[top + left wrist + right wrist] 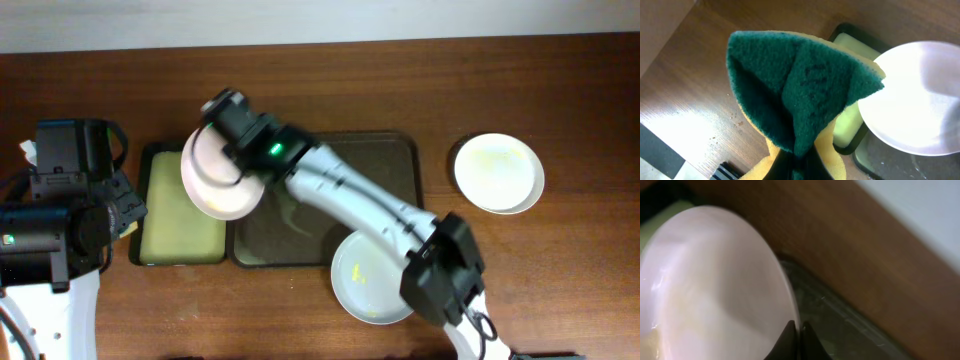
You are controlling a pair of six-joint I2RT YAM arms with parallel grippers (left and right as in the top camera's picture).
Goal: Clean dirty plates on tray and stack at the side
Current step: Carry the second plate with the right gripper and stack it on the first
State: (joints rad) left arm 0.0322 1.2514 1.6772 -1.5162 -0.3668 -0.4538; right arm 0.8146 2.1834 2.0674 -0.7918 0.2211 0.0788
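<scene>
— Where does our plate lie from the sponge?

— The held plate [210,188] hangs above the desk [580,290], over the seam between the small black tray [180,235] and the left end of the tray [385,165]. Our right tool [796,339] is clamped on its rim, fingers pinched onto the edge. Our left tool [795,167] is closed on the sponge [805,85], which is folded green side out. It sits to the plate's left, near it, and we see no contact.

— So the coming move falls to our left arm?

— No, to our right arm. It is the nearer one, and the plate must travel rightward to meet the one on the desk. A round plate has no long axis. Its tilt matters instead, and we cannot tell that exactly.

— What does each view add?

— Overhead gives us the layout. A second plate [372,278] overlaps the tray's near rim, and a third plate [499,172] lies well to the right on the desk. Both carry yellowish marks. The left wrist shows the sponge best, and only the right wrist shows the pinch on the rim.
</scene>
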